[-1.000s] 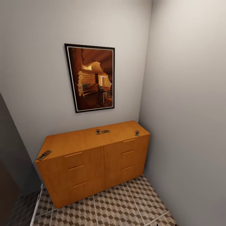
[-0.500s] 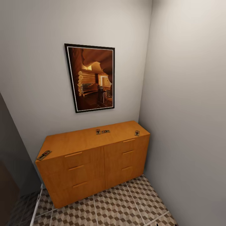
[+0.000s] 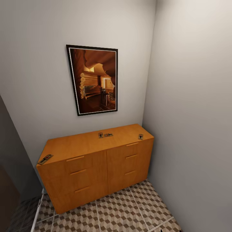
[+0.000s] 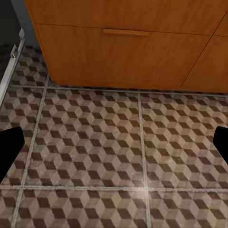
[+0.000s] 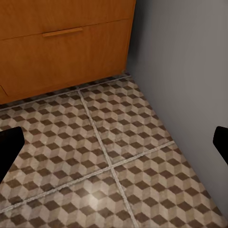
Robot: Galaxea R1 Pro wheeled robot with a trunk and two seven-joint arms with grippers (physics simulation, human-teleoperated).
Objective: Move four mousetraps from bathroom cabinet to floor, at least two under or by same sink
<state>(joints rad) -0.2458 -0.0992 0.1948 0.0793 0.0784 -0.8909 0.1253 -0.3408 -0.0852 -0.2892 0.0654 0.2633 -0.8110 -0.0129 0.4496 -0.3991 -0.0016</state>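
My left pincer (image 4: 114, 147) was spread wide, nothing in it, dark fingertips (image 4: 10, 147) at the two sides of its view, hanging over the bathroom floor (image 4: 95, 142). Straight ahead of it stood the cabinet (image 4: 128, 52), its bottom edge meeting the tiles, with open tile between us. My right pincer (image 5: 114, 147) was apart too, also empty, with the cabinet's end corner ahead and a grey wall (image 5: 190, 71) close along one side, so room was tighter there. Up above both pincers, the mousetraps (image 3: 101, 135) lay flat on the cabinet top: two touching mid-top near the back wall, one (image 3: 140, 136) by the front right edge, one (image 3: 45, 159) on the front left corner. A framed picture (image 3: 93, 80) hung higher still.
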